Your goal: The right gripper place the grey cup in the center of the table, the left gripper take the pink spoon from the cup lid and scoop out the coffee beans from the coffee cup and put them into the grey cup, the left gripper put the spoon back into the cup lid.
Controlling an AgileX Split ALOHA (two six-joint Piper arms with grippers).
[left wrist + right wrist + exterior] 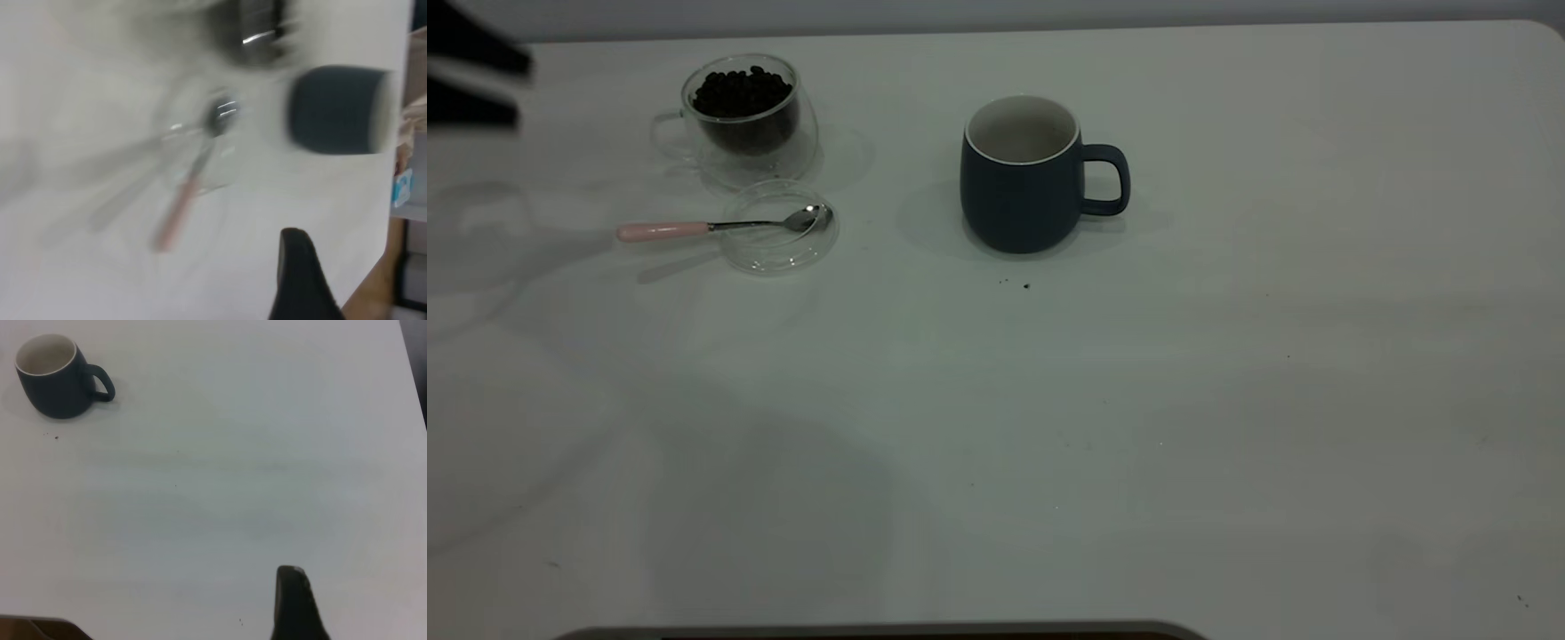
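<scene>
The grey cup [1023, 187] stands upright near the middle of the table [1227, 400], handle toward the right; it is also in the right wrist view [57, 387] and the left wrist view [333, 110]. Left of it lies the cup lid [780, 233] with the pink spoon [694, 228] resting on it, bowl on the glass, handle pointing left. Behind the lid is the coffee cup [743, 116], full of coffee beans [743, 93]. My left gripper [511, 87] hovers open at the far left edge, apart from everything. My right gripper [293, 600] is far from the grey cup and holds nothing.
A few dark specks [1024, 285] lie just in front of the grey cup. The table's far edge runs along the top of the exterior view, with a rounded corner at the right. Bare white tabletop spreads over the front and right.
</scene>
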